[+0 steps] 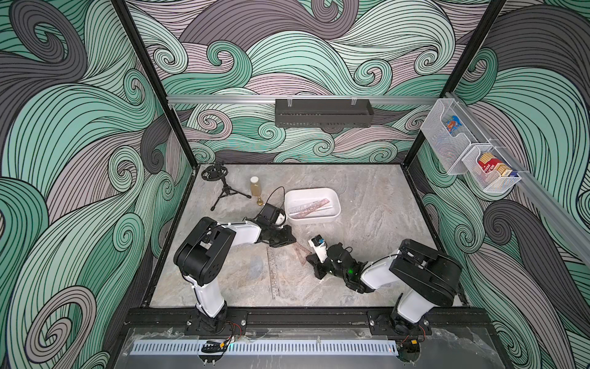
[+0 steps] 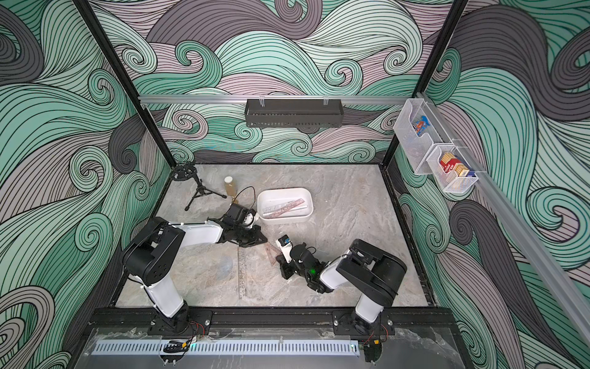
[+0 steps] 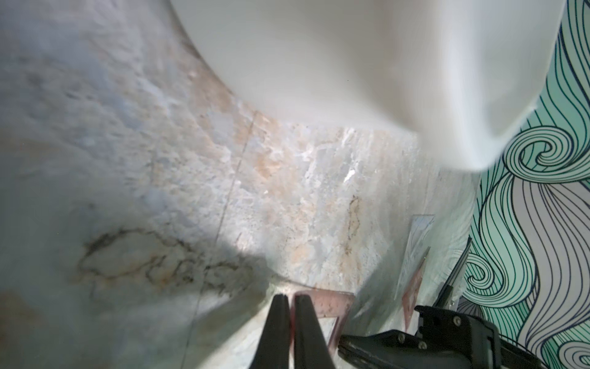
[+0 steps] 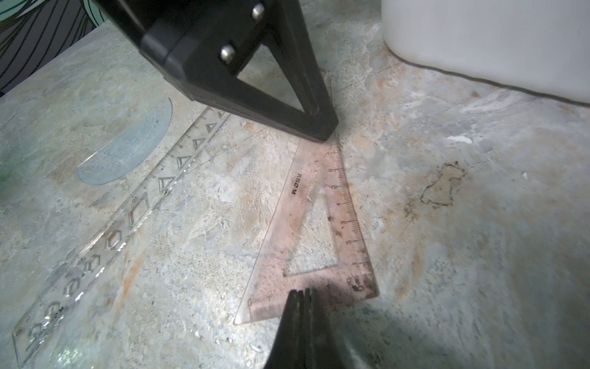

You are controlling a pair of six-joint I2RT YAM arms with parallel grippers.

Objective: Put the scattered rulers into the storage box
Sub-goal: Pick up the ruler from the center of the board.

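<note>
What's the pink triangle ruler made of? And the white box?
Triangle ruler: likely thin glossy plastic, pink-tinted; the table shows through it. White box: probably smooth opaque plastic, matte-looking, with rounded moulded corners.

Marbled tabletop [image 1: 367, 223], contents:
- White storage box [image 1: 314, 219], toward the rear; straight rulers [image 1: 309, 207] lie slantwise inside.
- Long clear ruler [image 1: 274, 271], flat on the table at the front.
- Pinkish set square [image 1: 301, 251], just beside it, between the left gripper [image 1: 292, 238] and right gripper [image 1: 310, 257].
- Black tripod [image 1: 225, 190] and amber-filled bottle [image 1: 254, 187], rear left.

Rear rail: black perforated tray [image 1: 323, 112].
Side rail: two white wire-mesh baskets [image 1: 440, 143].
</note>
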